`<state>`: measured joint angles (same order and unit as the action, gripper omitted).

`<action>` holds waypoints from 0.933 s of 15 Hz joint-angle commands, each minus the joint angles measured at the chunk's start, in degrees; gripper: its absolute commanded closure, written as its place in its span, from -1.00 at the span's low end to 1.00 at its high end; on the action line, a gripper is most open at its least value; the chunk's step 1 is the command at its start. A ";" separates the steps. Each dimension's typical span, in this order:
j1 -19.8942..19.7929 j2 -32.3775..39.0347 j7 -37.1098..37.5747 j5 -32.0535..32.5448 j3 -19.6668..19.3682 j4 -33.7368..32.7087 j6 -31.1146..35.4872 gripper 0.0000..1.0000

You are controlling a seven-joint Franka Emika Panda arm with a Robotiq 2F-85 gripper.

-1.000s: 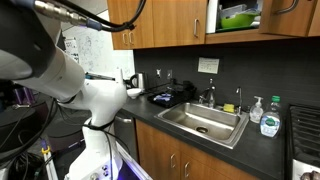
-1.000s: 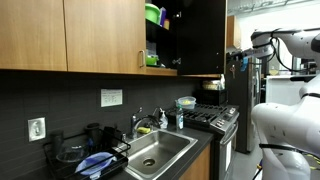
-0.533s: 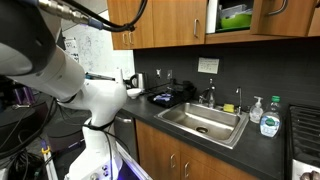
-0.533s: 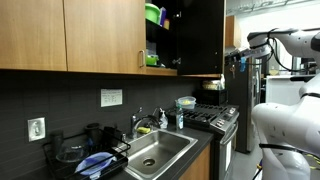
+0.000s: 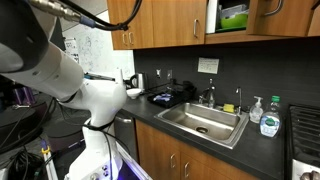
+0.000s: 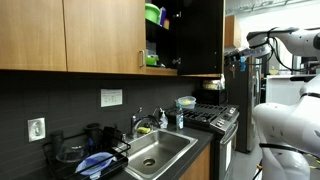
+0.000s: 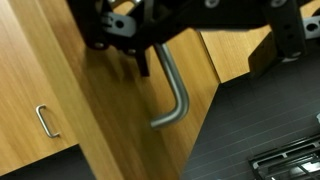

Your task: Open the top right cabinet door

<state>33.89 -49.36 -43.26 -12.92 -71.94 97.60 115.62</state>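
Note:
The top right cabinet door [image 7: 120,110] fills the wrist view as brown wood, with its slim silver bar handle [image 7: 176,95] running down the middle. My gripper [image 7: 205,55] comes in from the top and is open. One black finger [image 7: 141,58] is left of the handle and the other finger [image 7: 272,55] is far to its right, neither pressing the bar. In both exterior views the door [image 5: 290,20] [image 6: 200,35] stands swung out from the cabinet. In an exterior view my gripper [image 6: 236,62] is at the door's outer edge.
A green container [image 5: 238,14] [image 6: 152,15] sits inside the opened cabinet. Below are the steel sink [image 5: 205,122] [image 6: 155,150], a soap bottle [image 5: 270,125], a dish rack [image 6: 90,155] and a stove [image 6: 210,115]. A neighbouring wood door with its own handle [image 7: 42,120] is to the left.
The jaws have spread apart and let go of the bar handle. The arm and the door have moved a little.

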 commanded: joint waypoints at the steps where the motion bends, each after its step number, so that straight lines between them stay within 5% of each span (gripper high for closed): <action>1: -6.03 0.57 2.91 -1.02 5.07 6.76 1.73 -1.00; 6: -15.67 -1.94 2.28 -1.98 13.28 16.23 6.25 -1.00; 7: -10.75 0.43 1.02 -1.95 9.02 11.06 4.96 -1.00; 9: -15.48 -1.33 1.28 -2.40 12.46 15.48 5.27 -1.00; 14: -15.48 -1.33 1.28 -2.40 12.46 15.48 5.27 -1.00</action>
<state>18.72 -51.34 -41.43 -14.52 -59.41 113.30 121.18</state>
